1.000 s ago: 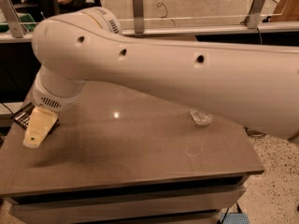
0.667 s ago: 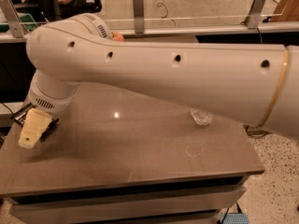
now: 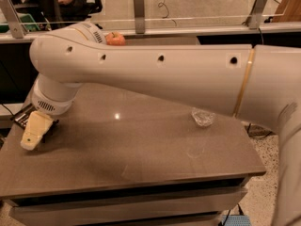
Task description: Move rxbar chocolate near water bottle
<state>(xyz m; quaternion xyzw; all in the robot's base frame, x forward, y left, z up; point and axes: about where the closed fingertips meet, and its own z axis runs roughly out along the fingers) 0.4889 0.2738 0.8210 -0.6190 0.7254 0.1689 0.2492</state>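
My gripper (image 3: 34,132) hangs from the big white arm at the table's left edge, low over the surface. A dark flat thing with white print, the rxbar chocolate (image 3: 22,116), shows partly just behind and under the gripper; whether it is held I cannot tell. Only the clear ribbed bottom of the water bottle (image 3: 203,117) shows on the right side of the table. Its cap and label are hidden behind my arm.
The grey-brown table (image 3: 141,159) has its front edge close to the camera and its right edge near the bottle. An orange object (image 3: 115,38) peeks over the arm at the back. A glass barrier with metal posts (image 3: 138,4) stands behind the table.
The arm has swung so its elbow sits further left and lower in view. The gripper has shifted slightly left and down at the table's left edge. The bottle has not moved.
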